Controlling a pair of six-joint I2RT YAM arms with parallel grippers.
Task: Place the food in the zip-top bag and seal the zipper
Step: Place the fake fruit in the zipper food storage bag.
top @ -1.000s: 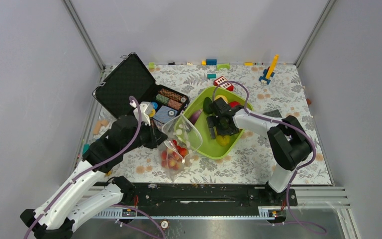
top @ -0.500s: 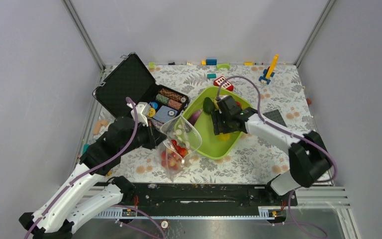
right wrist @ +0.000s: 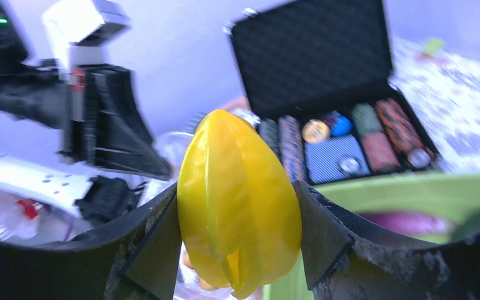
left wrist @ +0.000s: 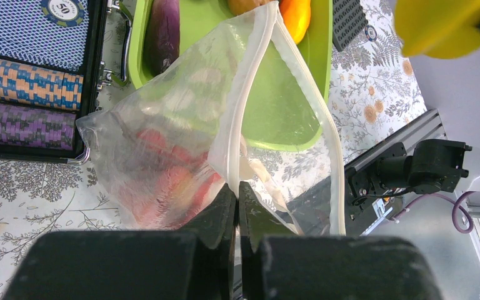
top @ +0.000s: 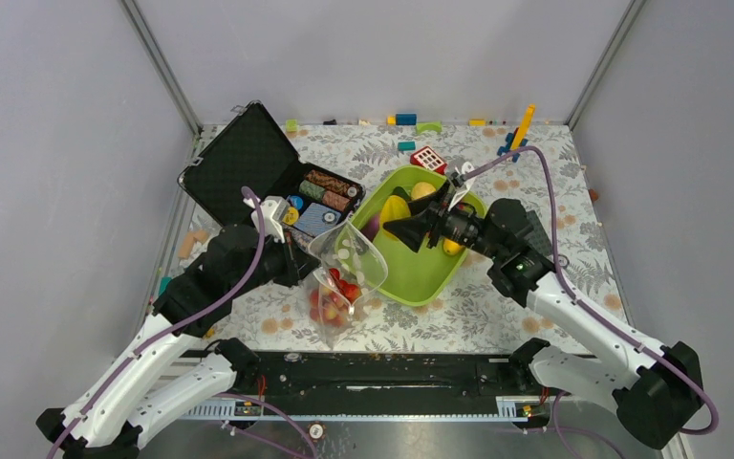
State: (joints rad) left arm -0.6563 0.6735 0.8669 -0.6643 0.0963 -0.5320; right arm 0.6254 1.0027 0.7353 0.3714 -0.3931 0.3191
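Observation:
My left gripper is shut on the whitish zipper edge of the clear zip-top bag, holding its mouth open beside the lime-green tray. Red strawberries lie inside the bag and show through it in the left wrist view. My right gripper is shut on a yellow ribbed star fruit, held in the air above the tray's left part, near the bag mouth. A purple eggplant, a yellowish ball and an orange mango stay in the tray.
An open black case of striped poker chips stands behind the bag, left of the tray. Small toy blocks and a blue and orange toy lie along the back of the flowered table.
My right arm has lifted the yellow star fruit out of the tray and swung it up and left towards the bag mouth. My left gripper and the bag have stayed put.

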